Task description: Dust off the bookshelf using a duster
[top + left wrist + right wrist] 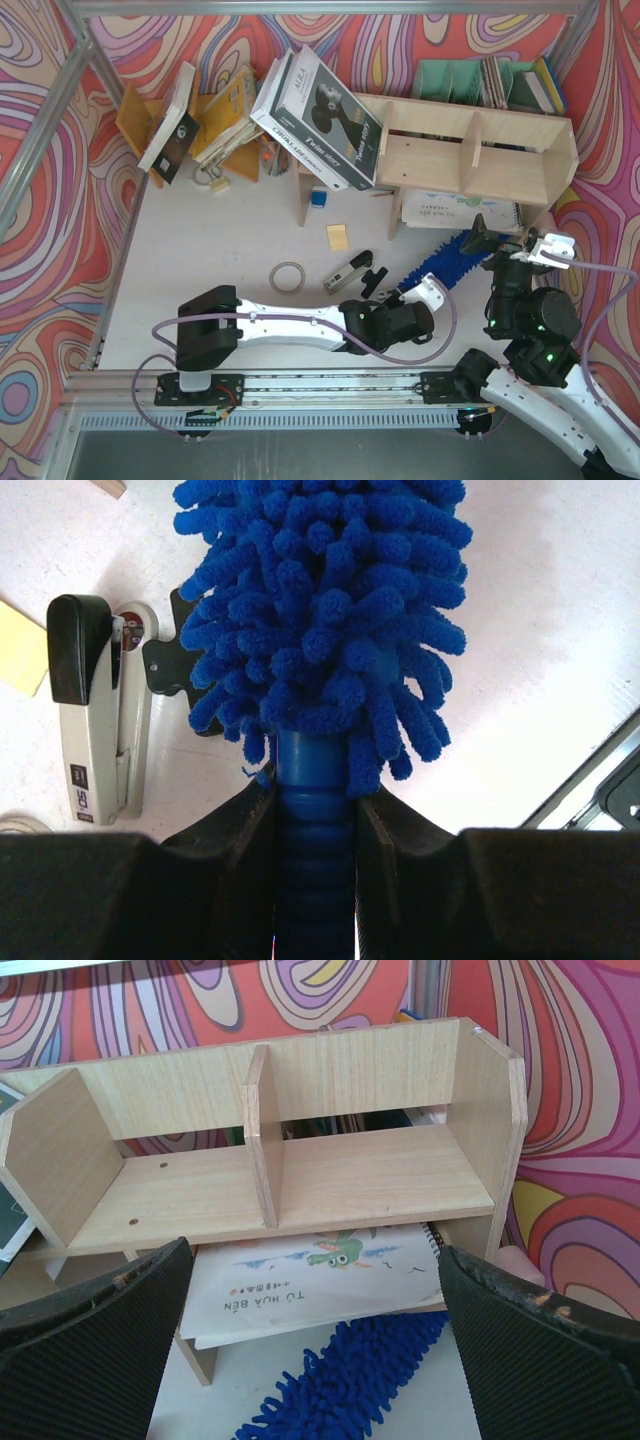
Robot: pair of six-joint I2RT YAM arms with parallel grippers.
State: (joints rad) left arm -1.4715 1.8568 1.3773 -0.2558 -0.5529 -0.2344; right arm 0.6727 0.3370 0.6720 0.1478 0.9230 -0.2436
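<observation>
The bookshelf (470,150), a low pale plywood unit with upright dividers, stands at the back right; it fills the right wrist view (300,1160). The duster (440,262) is held up off the table in front of it, its fluffy blue head pointing toward the shelf's lower opening. My left gripper (418,298) is shut on the duster's ribbed blue handle (315,860), with the head (320,610) stretching away from it. My right gripper (512,248) is open and empty, just above the head's tip (340,1390) and facing the shelf.
A spiral sketchbook (320,1270) lies in the shelf's bottom slot. A stapler (95,710), a black clip (168,660), a yellow note (338,236) and a tape roll (288,277) lie left of the duster. A large black-and-white book (320,110) leans on the shelf's left end.
</observation>
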